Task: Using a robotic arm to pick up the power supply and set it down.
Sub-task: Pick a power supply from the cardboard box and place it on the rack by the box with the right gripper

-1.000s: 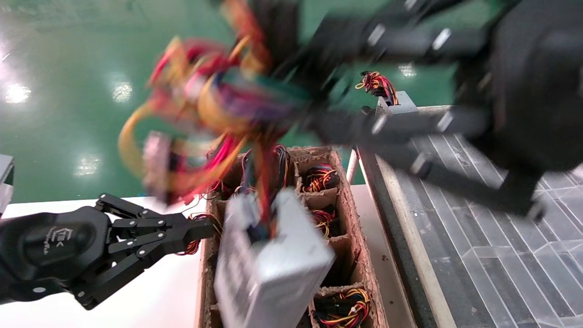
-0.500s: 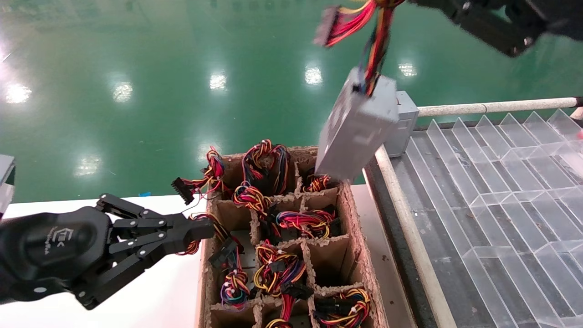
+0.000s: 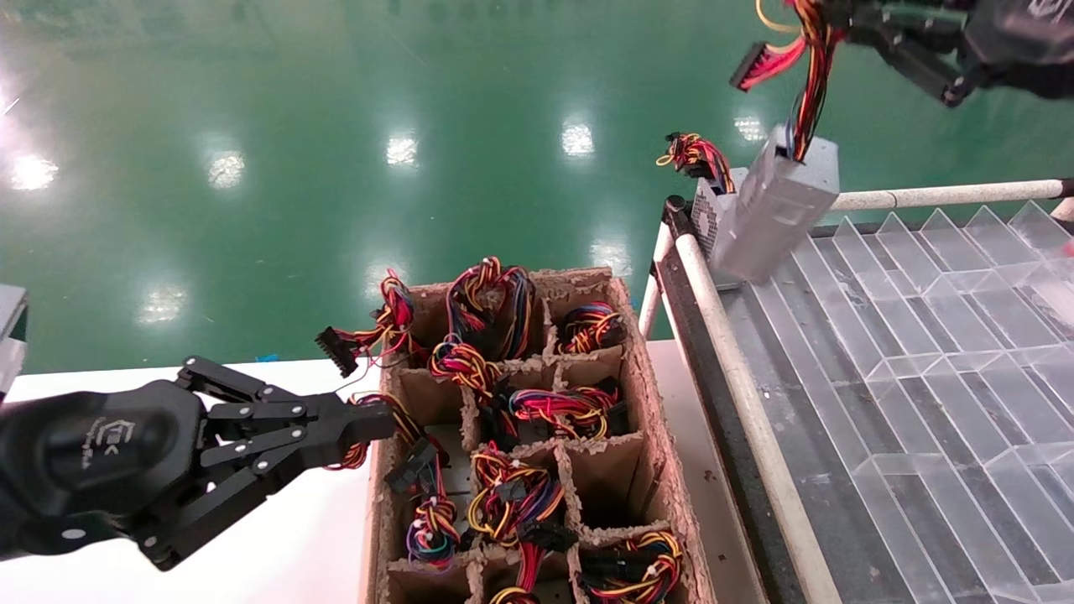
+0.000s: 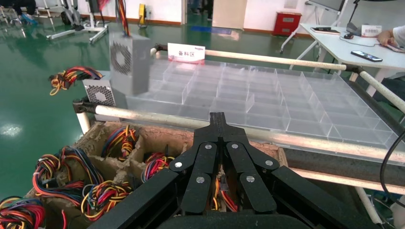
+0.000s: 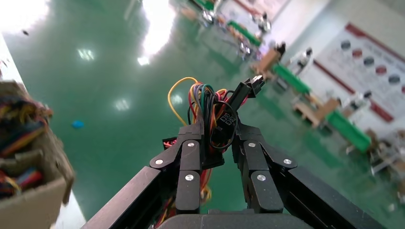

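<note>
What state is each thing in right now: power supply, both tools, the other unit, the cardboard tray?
Power supply: airborne, tilted, hanging by its wire bundle above the clear divider rack.
Right tool: shut on the wire bundle, raised high.
Left tool: shut, empty, at the cardboard tray's near-left edge.
Second grey unit: resting at the rack's corner, wires coiled.
Cardboard tray: compartments mostly filled with wired units; one looks empty.
</note>
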Action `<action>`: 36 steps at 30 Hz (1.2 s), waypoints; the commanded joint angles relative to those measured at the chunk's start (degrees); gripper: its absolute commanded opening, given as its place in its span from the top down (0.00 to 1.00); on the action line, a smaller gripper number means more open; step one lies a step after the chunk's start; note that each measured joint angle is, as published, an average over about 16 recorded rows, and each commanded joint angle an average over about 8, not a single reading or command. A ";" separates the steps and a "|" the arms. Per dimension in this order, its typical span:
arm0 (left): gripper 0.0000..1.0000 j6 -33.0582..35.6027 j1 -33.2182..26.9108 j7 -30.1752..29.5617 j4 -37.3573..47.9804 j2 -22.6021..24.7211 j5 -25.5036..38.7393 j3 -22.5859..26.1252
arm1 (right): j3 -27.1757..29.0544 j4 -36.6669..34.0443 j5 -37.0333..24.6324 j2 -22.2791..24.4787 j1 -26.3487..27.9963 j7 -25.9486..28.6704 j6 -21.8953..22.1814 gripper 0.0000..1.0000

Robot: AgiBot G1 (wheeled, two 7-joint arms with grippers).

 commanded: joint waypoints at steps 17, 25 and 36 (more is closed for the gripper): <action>1.00 0.00 0.00 0.00 0.00 0.00 0.00 0.00 | -1.09 -9.14 -1.85 -3.28 -1.39 -3.90 4.97 1.00; 1.00 0.00 0.00 0.00 0.00 0.00 0.00 0.00 | -1.15 -9.70 -1.97 -3.96 -0.56 -5.29 7.18 1.00; 1.00 0.00 0.00 0.00 0.00 0.00 0.00 0.00 | -1.65 -9.46 -2.72 -5.08 0.79 -7.54 8.59 1.00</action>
